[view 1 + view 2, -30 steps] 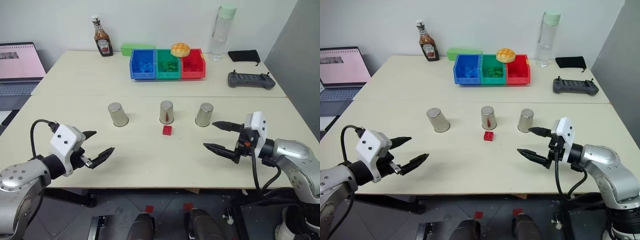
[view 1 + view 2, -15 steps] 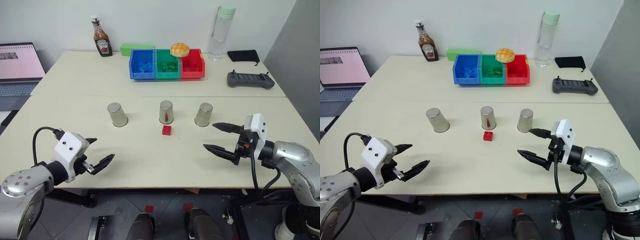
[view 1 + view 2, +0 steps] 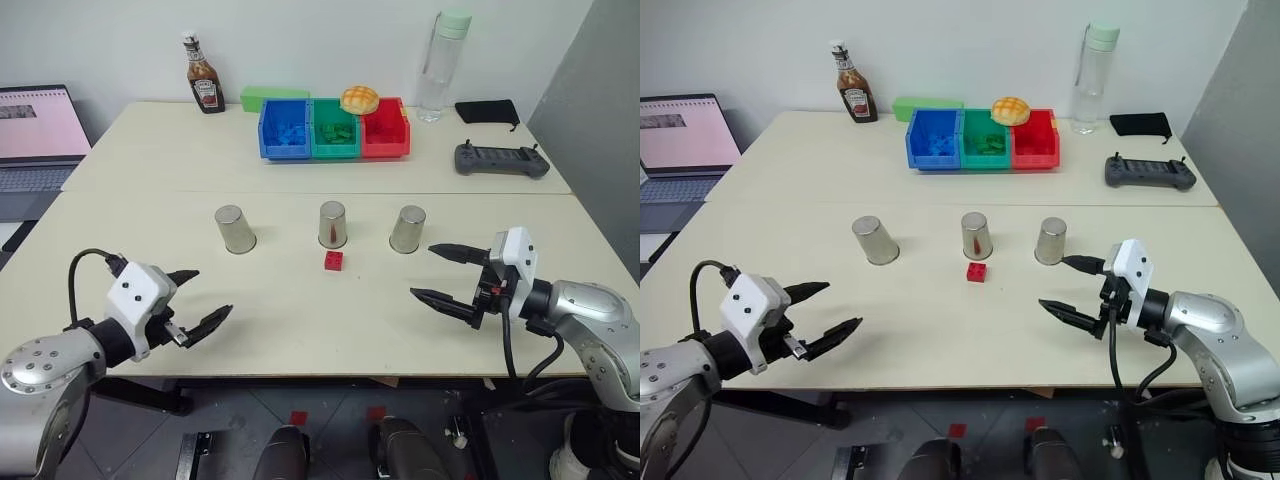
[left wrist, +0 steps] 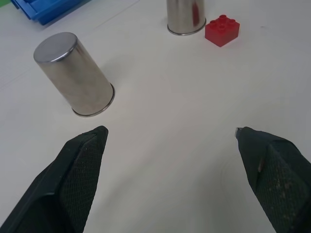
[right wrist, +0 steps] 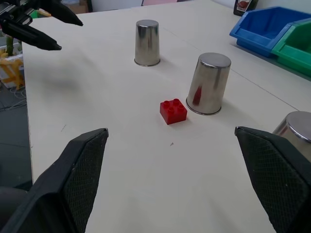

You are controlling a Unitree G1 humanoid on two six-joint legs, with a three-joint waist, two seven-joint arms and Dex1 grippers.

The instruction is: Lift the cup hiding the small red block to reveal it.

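Three shiny steel cups stand upside down in a row: the left cup [image 3: 235,228], the middle cup [image 3: 333,224] and the right cup [image 3: 408,228]. The small red block [image 3: 334,261] lies uncovered on the table just in front of the middle cup, apart from it. My left gripper [image 3: 208,293] hovers open over the near left of the table, well short of the left cup [image 4: 75,75]. On the near right, my right gripper [image 3: 423,271] is open too, a little nearer than the right cup. Nothing is between either pair of fingers.
At the back stand blue [image 3: 286,128], green [image 3: 335,130] and red [image 3: 386,130] bins with a bun [image 3: 360,98] on top. There are also a ketchup bottle [image 3: 205,85], a water bottle [image 3: 445,65], a controller [image 3: 502,160] and a laptop [image 3: 35,135] at far left.
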